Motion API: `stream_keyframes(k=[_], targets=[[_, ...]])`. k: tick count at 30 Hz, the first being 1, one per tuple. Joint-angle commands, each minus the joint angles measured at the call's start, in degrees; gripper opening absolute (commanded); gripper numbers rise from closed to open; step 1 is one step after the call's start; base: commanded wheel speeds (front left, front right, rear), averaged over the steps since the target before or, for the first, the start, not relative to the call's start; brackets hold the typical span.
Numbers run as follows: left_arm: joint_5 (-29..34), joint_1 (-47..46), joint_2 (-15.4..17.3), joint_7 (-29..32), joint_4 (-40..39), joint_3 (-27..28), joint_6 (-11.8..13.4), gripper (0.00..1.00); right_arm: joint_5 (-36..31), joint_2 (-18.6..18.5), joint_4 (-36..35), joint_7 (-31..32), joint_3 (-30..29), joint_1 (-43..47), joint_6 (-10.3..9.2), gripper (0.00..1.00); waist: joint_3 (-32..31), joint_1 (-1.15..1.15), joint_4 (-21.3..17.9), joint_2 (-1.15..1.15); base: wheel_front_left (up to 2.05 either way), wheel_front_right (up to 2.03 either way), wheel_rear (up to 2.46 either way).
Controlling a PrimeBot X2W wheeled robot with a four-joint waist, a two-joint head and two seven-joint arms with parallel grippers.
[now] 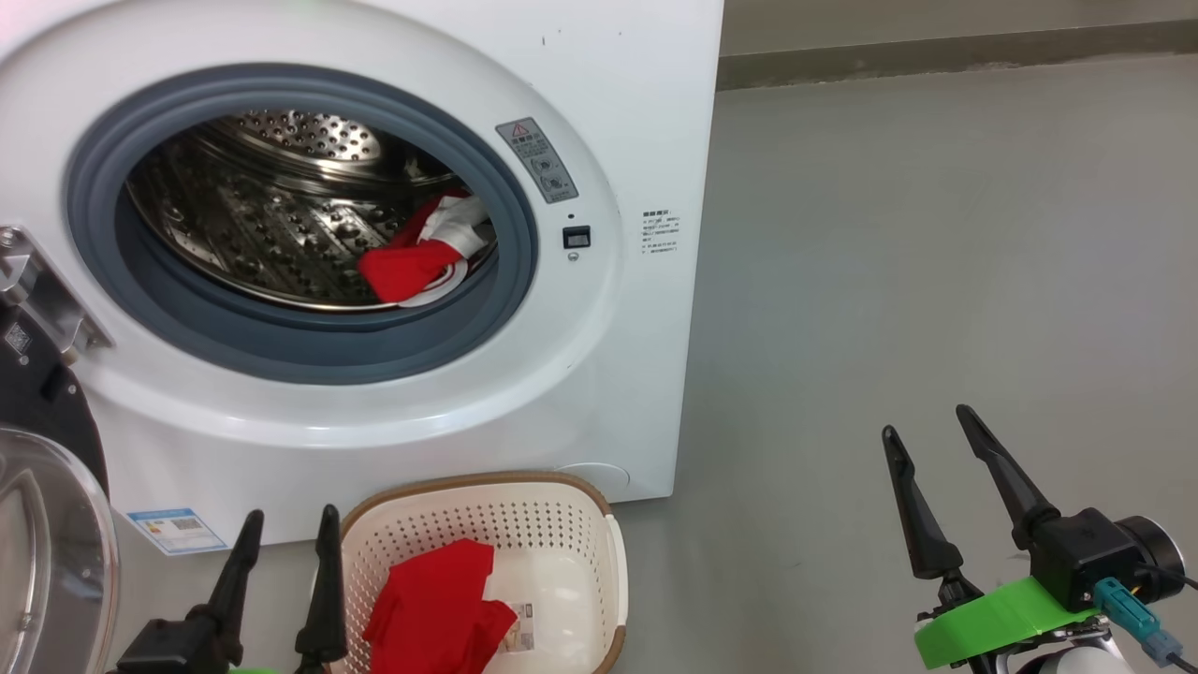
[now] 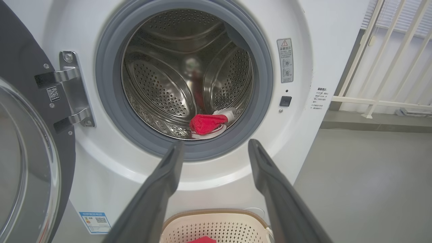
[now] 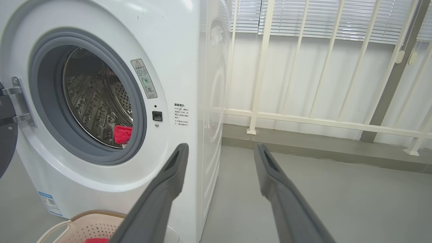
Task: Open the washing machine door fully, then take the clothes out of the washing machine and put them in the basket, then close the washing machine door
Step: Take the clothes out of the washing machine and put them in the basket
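Observation:
The white washing machine (image 1: 636,112) stands with its door (image 1: 42,552) swung wide to the left, glass bowl showing. A red and white garment of the clothes (image 1: 421,257) lies at the drum's front right. On the floor below, the cream basket (image 1: 468,482) holds another red garment (image 1: 435,608). My left gripper (image 1: 291,515) is open and empty just left of the basket; in the left wrist view it (image 2: 216,143) points at the drum mouth and the garment (image 2: 207,123). My right gripper (image 1: 927,423) hangs open and empty over bare floor, far right of the machine.
Grey floor (image 1: 936,234) stretches to the right of the machine. A cream railing (image 3: 303,118) with blinds behind it runs along the wall beyond the machine's right side. The door's metal hinge (image 2: 72,89) sits on the left of the opening.

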Motion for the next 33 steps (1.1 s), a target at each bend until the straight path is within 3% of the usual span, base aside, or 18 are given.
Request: stream_keyframes(k=[1, 20, 33], targets=[[0.73, -0.83, 0.89, -0.51, -1.63, 1.9, 0.58, 1.0, -0.43, -0.49, -1.75, -0.36, 1.14, -0.38, 0.36, 1.0, -0.08, 0.0, -0.04, 0.0, 0.0, 0.0, 0.0], [-0.27, -1.24, 1.46, -0.39, -2.06, 1.54, 0.93, 1.0, -0.24, -0.2, -2.26, -0.36, 1.58, -0.75, 0.36, 1.0, 1.87, 0.0, 0.43, 0.0, 0.0, 0.0, 0.0], [-1.24, -12.99, 3.54, 0.08, 2.01, 1.57, -0.51, 1.0, 0.57, 0.23, -3.43, -0.36, 3.04, -4.99, 0.36, 1.0, 10.63, 0.0, 1.42, 0.0, 0.0, 0.0, 0.0]])
